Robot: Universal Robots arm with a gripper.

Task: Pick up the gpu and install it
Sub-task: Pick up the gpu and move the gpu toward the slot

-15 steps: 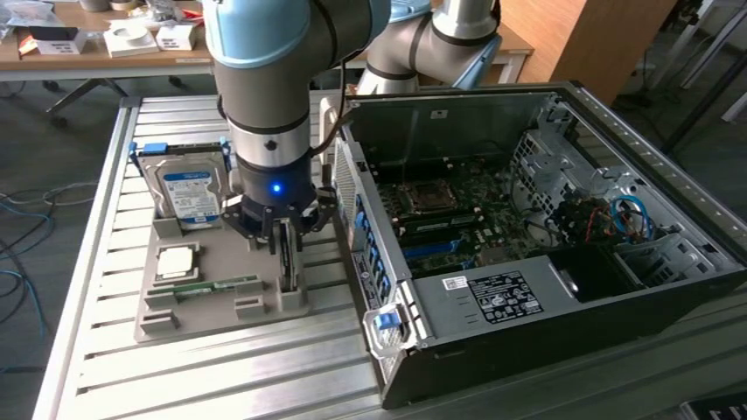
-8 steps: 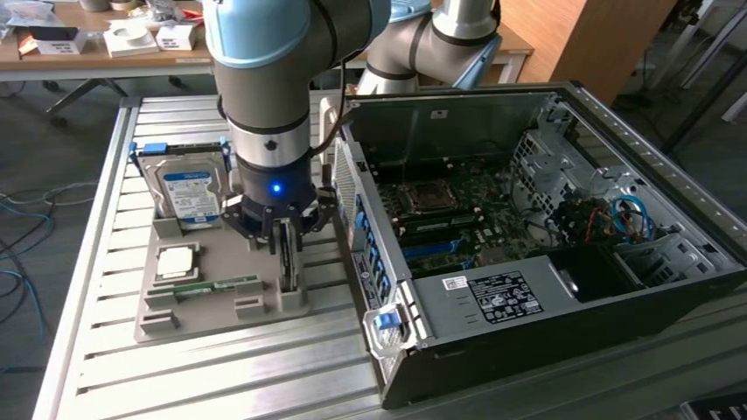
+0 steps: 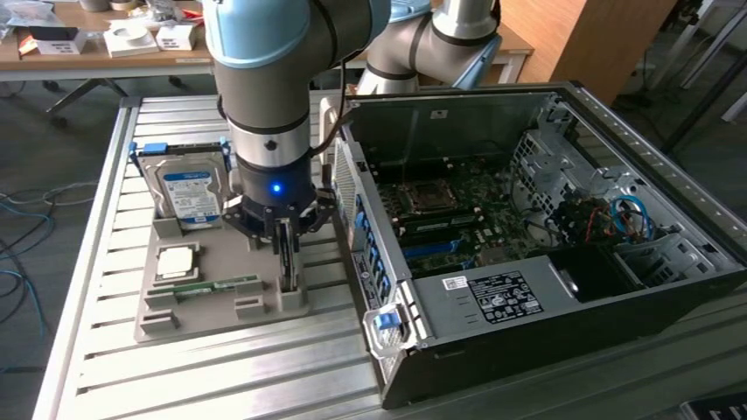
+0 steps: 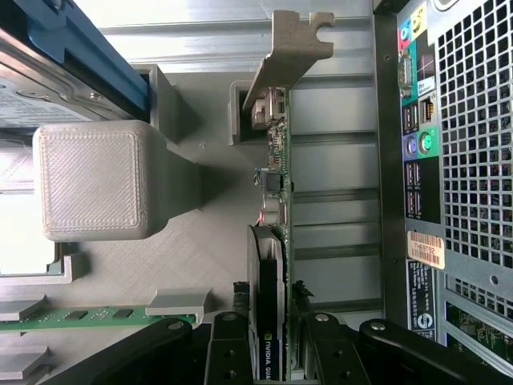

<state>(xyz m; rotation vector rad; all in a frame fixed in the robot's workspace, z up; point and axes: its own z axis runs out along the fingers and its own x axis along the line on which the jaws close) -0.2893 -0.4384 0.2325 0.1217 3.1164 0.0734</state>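
Note:
The gpu (image 4: 276,200) stands on edge in a slot of the grey holder tray (image 3: 187,319), with its silver bracket (image 4: 295,44) at one end and a black fan shroud at the other. In the exterior view the gpu (image 3: 289,278) is a thin dark card beside the open computer case (image 3: 526,289). My gripper (image 4: 271,301) has come straight down over the shroud end and straddles the card. In the exterior view the gripper (image 3: 285,249) hangs low over the tray, and the card still sits in its slot.
On the same tray a silver hard drive (image 3: 189,194) with a blue label stands upright, with a processor (image 3: 175,261) and a green memory stick (image 3: 216,284) lying nearby. The case's rear port panel (image 4: 421,144) runs close alongside the card. A cluttered desk (image 3: 105,39) stands behind.

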